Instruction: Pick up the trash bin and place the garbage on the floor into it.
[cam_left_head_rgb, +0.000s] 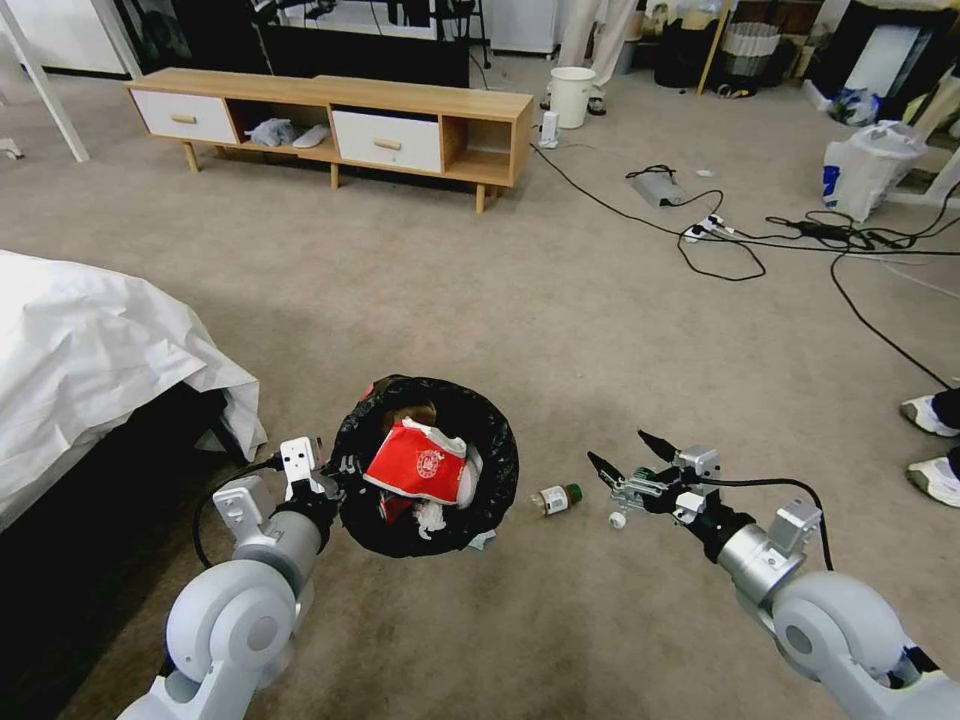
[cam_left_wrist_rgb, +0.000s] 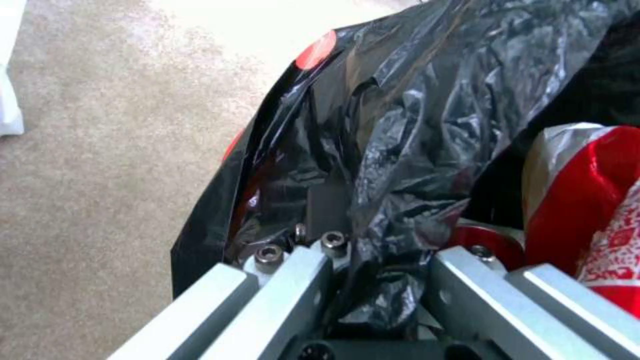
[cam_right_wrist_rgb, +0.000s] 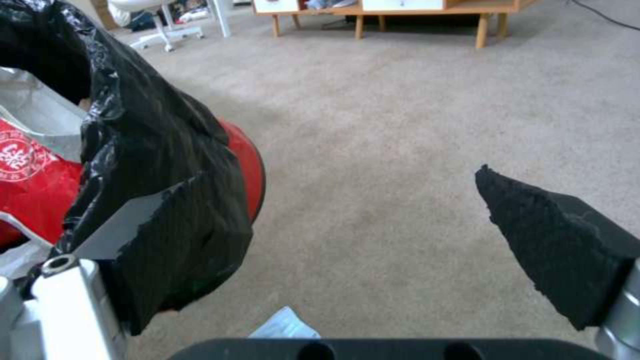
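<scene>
The trash bin (cam_left_head_rgb: 480, 470), lined with a crinkled black bag, is held up in front of me off the carpet floor (cam_left_head_rgb: 560, 330). My left gripper (cam_left_head_rgb: 335, 478) is shut on its near-left rim, and the bag (cam_left_wrist_rgb: 400, 150) is pinched between the fingers (cam_left_wrist_rgb: 293, 280). Inside lie a red wrapper (cam_left_head_rgb: 415, 465), a brown paper bag (cam_left_head_rgb: 405, 413) and white tissue (cam_left_head_rgb: 432, 516). A green-capped bottle (cam_left_head_rgb: 556, 498) lies on the floor just right of the bin. My right gripper (cam_left_head_rgb: 615, 447) hangs open a little right of that bottle, with the bin's red wall (cam_right_wrist_rgb: 245, 165) beside its pads (cam_right_wrist_rgb: 553, 240). A tissue scrap (cam_right_wrist_rgb: 283, 325) lies on the carpet under the bin's edge.
A bed with a white cover (cam_left_head_rgb: 90, 350) stands close on the left. A low wooden TV bench (cam_left_head_rgb: 340, 120) is at the back. Black cables and a power strip (cam_left_head_rgb: 720, 230) run across the right, near a white plastic bag (cam_left_head_rgb: 865, 165). A person's shoes (cam_left_head_rgb: 930, 415) are at the right edge.
</scene>
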